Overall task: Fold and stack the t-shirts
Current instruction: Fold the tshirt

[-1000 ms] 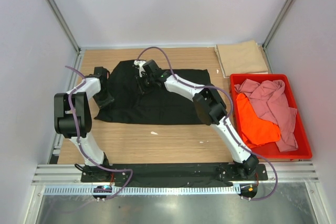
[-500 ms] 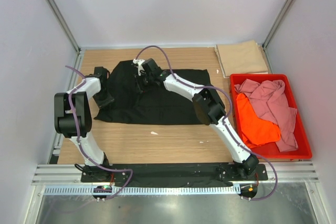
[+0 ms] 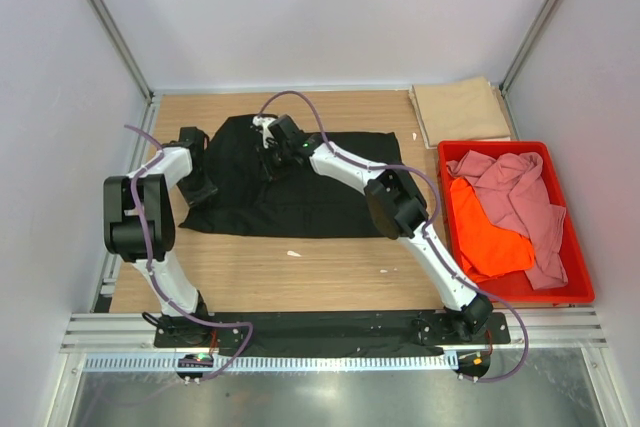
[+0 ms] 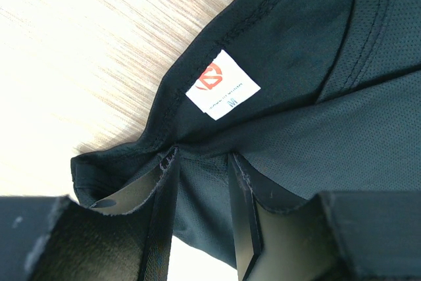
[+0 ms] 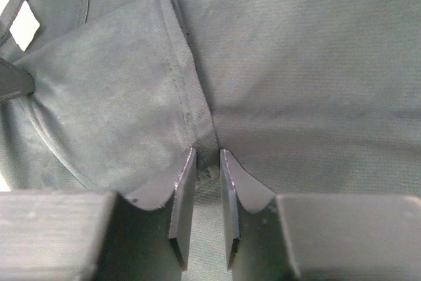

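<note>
The black t-shirt (image 3: pixel 300 192) lies spread on the wooden table. My left gripper (image 3: pixel 203 185) is at its left edge. In the left wrist view (image 4: pixel 200 156) it is part open around a bunch of the black cloth (image 4: pixel 309 51) just below the collar's white size label (image 4: pixel 222 85). My right gripper (image 3: pixel 272 150) is at the shirt's upper middle. In the right wrist view (image 5: pixel 205 153) its jaws are nearly together, pinching the black cloth (image 5: pixel 296 64) by a sleeve seam. A folded tan t-shirt (image 3: pixel 460 112) lies at the back right. The pink t-shirt (image 3: pixel 515 192) and orange t-shirt (image 3: pixel 485 237) lie crumpled in the crate.
The red plastic crate (image 3: pixel 495 145) stands at the right side of the table (image 3: pixel 330 267). Metal frame posts and white walls close in the left, back and right. Small white scraps (image 3: pixel 293 253) lie on the wood in front of the black shirt.
My right gripper has barely moved, and the cloth has not shifted. My left arm has not visibly moved.
</note>
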You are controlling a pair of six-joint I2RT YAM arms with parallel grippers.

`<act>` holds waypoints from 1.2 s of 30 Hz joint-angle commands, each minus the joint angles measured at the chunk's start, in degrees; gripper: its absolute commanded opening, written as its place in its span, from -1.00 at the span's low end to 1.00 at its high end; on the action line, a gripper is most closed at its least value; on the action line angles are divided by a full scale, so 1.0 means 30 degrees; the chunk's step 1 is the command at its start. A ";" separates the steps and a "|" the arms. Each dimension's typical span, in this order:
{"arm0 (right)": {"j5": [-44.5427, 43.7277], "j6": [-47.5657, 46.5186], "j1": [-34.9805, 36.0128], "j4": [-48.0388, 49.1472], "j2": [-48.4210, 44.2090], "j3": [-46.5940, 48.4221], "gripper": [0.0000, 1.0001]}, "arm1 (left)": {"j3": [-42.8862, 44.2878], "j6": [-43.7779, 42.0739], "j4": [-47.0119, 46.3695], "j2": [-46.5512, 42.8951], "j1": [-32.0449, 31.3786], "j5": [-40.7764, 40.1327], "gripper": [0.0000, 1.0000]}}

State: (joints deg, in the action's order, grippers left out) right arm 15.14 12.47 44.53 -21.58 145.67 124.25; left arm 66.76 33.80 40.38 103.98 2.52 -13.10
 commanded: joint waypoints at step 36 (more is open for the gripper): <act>-0.7124 0.2784 0.0448 -0.4260 -0.7065 -0.3000 -0.49 | 0.1683 -0.0340 0.1923 -0.1963 0.0067 -0.1963 -0.21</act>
State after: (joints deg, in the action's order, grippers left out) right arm -3.88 16.75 45.74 -33.45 134.67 118.65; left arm 70.61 32.58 45.08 103.11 2.55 -17.85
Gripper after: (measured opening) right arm 0.260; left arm 0.391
